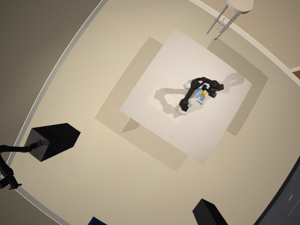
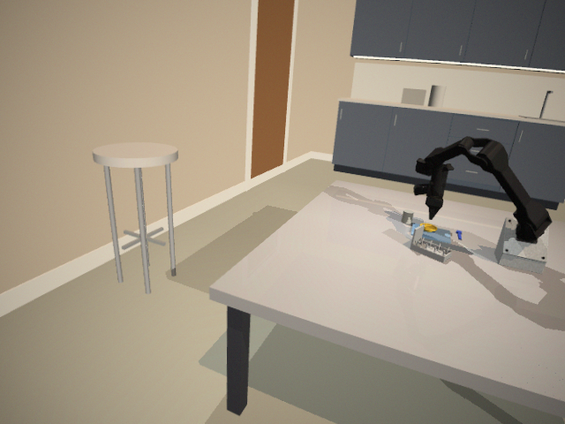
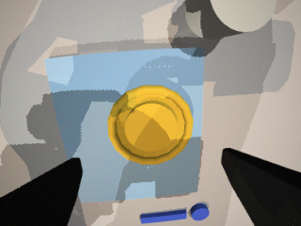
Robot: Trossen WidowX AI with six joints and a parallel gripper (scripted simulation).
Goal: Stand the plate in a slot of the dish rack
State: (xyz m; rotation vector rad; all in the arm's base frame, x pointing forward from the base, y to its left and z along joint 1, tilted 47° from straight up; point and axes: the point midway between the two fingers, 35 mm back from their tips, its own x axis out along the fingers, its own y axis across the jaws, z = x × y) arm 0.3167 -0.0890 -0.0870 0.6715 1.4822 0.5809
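Note:
The yellow round plate lies flat on a light blue cloth. My gripper is open and empty. It points down above the plate, with a gap below the fingertips; in the wrist view the plate shows between and just beyond the fingers. The grey dish rack stands beside the cloth, with thin upright rails and a taller panel at one end. No plate stands in it. The arm partly hides the rack in the top view.
A pale cup stands near the cloth's far corner. A small blue utensil lies beside the cloth on the arm base's side. The arm's base stands on the same table.

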